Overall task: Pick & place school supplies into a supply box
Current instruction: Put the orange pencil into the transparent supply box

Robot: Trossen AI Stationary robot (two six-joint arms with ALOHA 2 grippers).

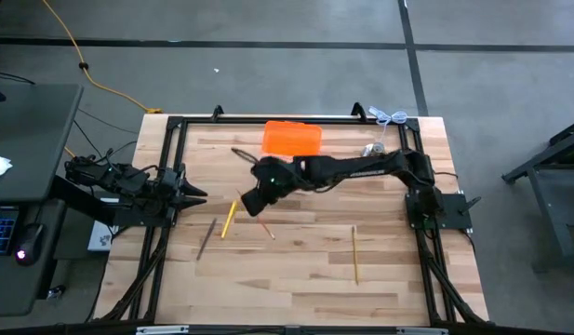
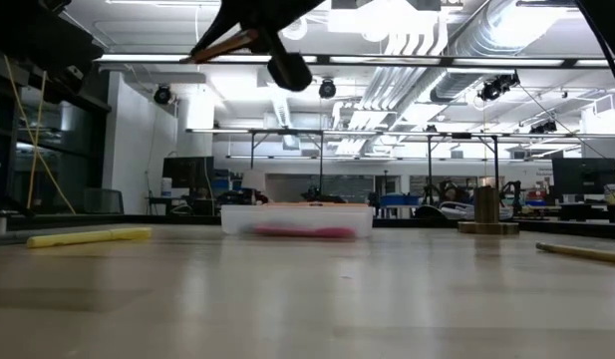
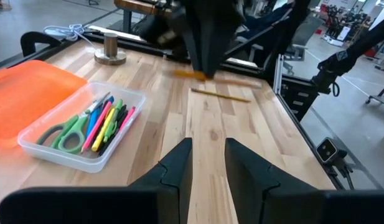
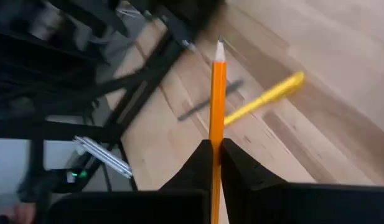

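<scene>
The supply box point(image 3: 86, 127) is a clear tray holding green-handled scissors and several coloured pens; its orange lid point(image 1: 291, 138) lies open beside it. My right gripper point(image 1: 252, 203) hovers over the table's left-middle, near the box, shut on an orange pencil point(image 4: 217, 93). A yellow marker point(image 1: 229, 219), a dark pen point(image 1: 206, 237) and a long pencil point(image 1: 354, 253) lie flat on the table. My left gripper point(image 3: 208, 162) waits open at the left edge, touching nothing. My right gripper pinches the orange pencil between its two fingers, which close on the shaft point(image 4: 215, 146). The pencil lies across the fingers, and its sharpened tip point(image 4: 220, 45) sticks out to one side. It is lifted clear of the table, high in the low view point(image 2: 222, 45).
A silvery bell-like object point(image 1: 372, 149) stands near the far right corner, beside a white cord point(image 1: 389, 116). A dark thin item point(image 1: 240, 154) lies left of the box. The black frame point(image 1: 166, 167) rims the table. Bare wood spreads across the near half.
</scene>
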